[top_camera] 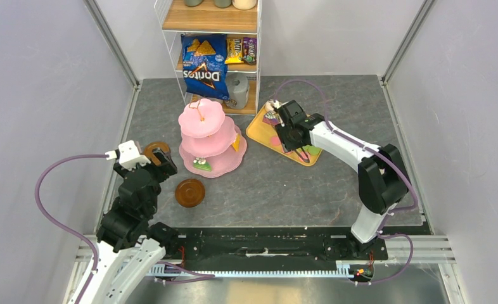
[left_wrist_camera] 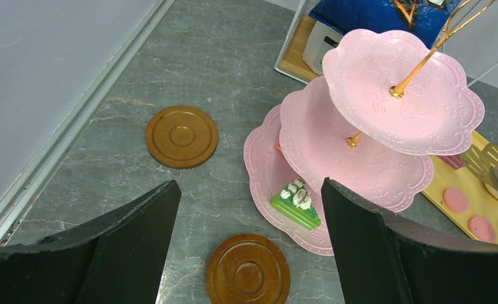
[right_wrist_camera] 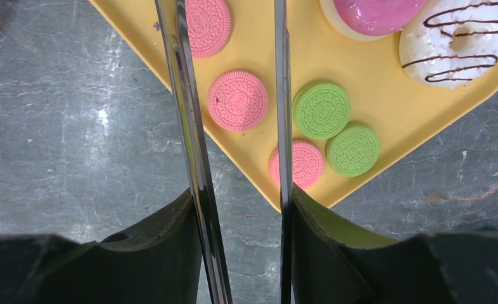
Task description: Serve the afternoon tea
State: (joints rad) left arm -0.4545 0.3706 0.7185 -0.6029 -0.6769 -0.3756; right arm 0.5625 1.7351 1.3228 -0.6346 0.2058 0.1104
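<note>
Pink three-tier scalloped stand (top_camera: 201,120) at centre, green cake slice (left_wrist_camera: 296,206) on its bottom tier. Yellow tray (right_wrist_camera: 373,82) to its right: donuts (right_wrist_camera: 455,38) cut off by the frame, pink and green macarons (right_wrist_camera: 237,100). Two brown saucers (left_wrist_camera: 182,135) beside the wide-open, empty left gripper (left_wrist_camera: 248,190). The right gripper (right_wrist_camera: 241,202) clamps tongs (right_wrist_camera: 192,126), their tips above the tray.

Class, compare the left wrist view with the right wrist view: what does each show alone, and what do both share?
Left wrist only: the stand, a green cake slice on its bottom tier, two saucers, the open left gripper. Right wrist only: the striped white donut, the right gripper. Both: the tongs, the yellow tray with pink and green macarons, and the table.
</note>
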